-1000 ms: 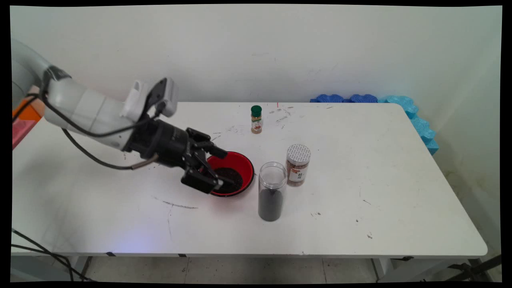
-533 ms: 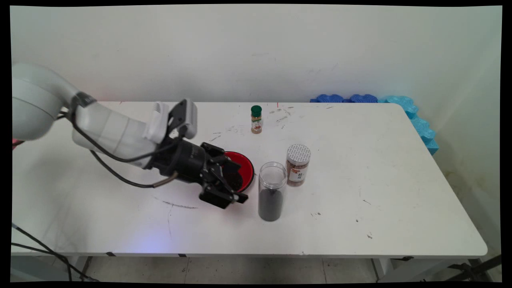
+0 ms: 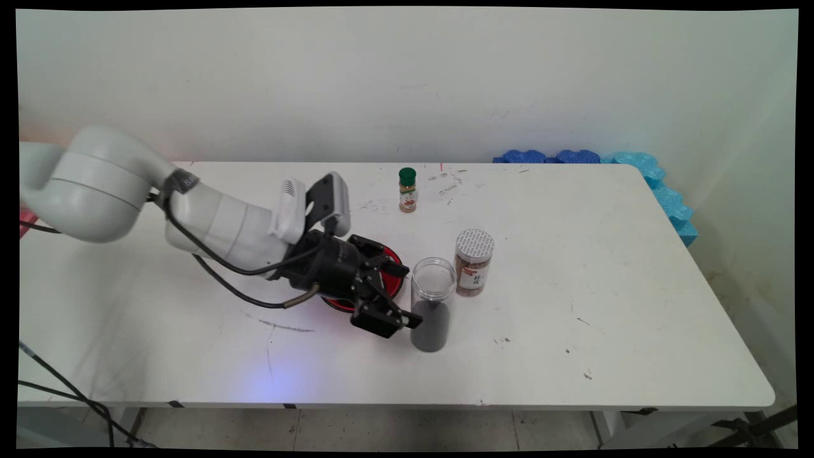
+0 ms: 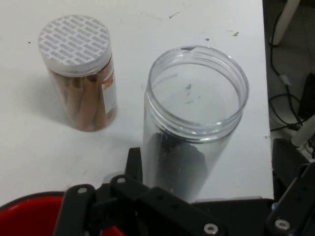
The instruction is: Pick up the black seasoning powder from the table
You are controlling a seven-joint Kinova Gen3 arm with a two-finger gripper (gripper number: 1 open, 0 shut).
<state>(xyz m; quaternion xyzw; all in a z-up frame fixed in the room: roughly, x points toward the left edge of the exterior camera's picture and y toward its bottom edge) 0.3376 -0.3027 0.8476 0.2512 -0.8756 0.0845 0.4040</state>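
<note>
Clear plastic is what you have in front of the gripper (image 3: pixel 402 294): an open, lidless jar (image 3: pixel 432 304) standing upright near the middle of the white table (image 3: pixel 636 286), its lower part filled with a dark granular stuff and its upper part empty. You can judge it light and fairly stiff, but the smooth round wall looks slippery, and with no lid a tilt would spill the dark fill; the straight wall below the threaded rim, about mid-height, seems the safest place to take hold. Your gripper lies low and nearly level, coming in from the left, and its jaws are spread wide with nothing between them. In the hand view the jar (image 4: pixel 196 123) stands between the two fingers, one finger (image 4: pixel 134 164) just beside its wall and the other off at the lower right; whether either one touches the plastic you cannot tell. Just behind the gripper sits a red bowl (image 3: pixel 394 287), mostly hidden by the hand. Just beside the open jar, to its far right, stands a shorter jar (image 3: pixel 474 262) with a white patterned lid and brown sticks inside. Farther back stands a small green-capped spice bottle (image 3: pixel 407 189), well apart from the rest.
</note>
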